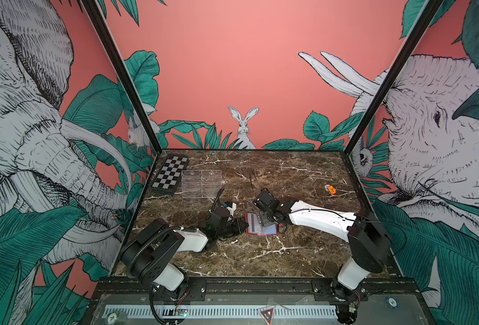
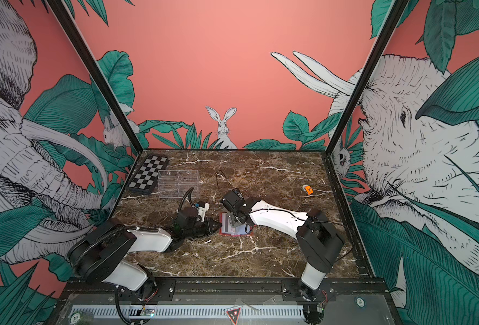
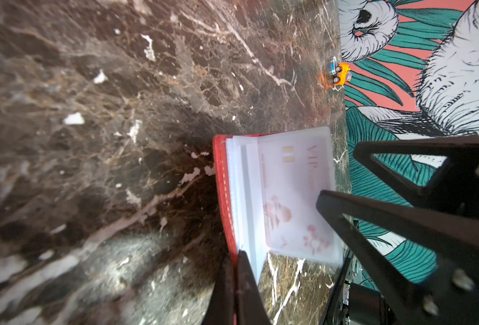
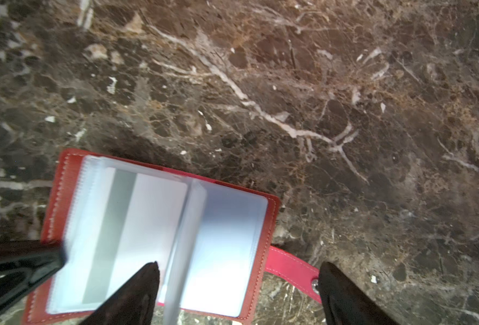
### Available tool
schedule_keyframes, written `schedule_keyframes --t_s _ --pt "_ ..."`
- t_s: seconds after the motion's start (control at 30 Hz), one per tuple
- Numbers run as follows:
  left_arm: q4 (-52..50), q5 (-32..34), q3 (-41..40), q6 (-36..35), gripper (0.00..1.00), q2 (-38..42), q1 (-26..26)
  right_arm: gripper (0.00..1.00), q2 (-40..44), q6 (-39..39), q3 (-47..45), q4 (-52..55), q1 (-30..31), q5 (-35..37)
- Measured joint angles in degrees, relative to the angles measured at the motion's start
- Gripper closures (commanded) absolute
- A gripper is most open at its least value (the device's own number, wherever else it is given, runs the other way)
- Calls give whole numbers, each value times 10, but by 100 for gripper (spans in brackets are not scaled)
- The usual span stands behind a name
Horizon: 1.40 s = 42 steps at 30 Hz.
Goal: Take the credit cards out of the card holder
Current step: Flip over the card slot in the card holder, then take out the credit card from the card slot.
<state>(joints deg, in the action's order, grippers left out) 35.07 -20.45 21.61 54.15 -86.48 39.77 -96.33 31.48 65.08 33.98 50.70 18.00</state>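
Right wrist: red leather-like card holder [image 4: 72, 174] lay open, right gripper [image 4: 239, 264] spread above; left gripper [image 3: 237, 254] clamped its 9 o'clock edge.

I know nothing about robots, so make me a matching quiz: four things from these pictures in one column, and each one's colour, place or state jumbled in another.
1 card holder
2 checkered board
3 toy car
4 left gripper

a orange
b shut on a red edge
c far left corner
d lying open, sleeves showing

Pairs: 1-d, 2-c, 3-a, 4-b
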Motion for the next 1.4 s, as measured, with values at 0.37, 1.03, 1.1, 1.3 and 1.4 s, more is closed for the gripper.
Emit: schedule_keyframes --t_s 0.37,1.03,1.1,1.3,1.4 --pt "-16 4 11 -10 72 -1 0 13 39 0 -58 -5 -30 -7" --pt "-230 86 117 -97 16 188 0 2 297 2 -242 -154 -154 -203" --pt "-221 69 117 -92 16 183 0 2 304 5 -250 -166 -162 -219" --pt "-141 10 110 -48 20 142 0 13 308 23 -271 -205 -185 -273" --pt "-107 -15 104 -19 29 117 1 26 304 33 -277 -228 -193 -299"
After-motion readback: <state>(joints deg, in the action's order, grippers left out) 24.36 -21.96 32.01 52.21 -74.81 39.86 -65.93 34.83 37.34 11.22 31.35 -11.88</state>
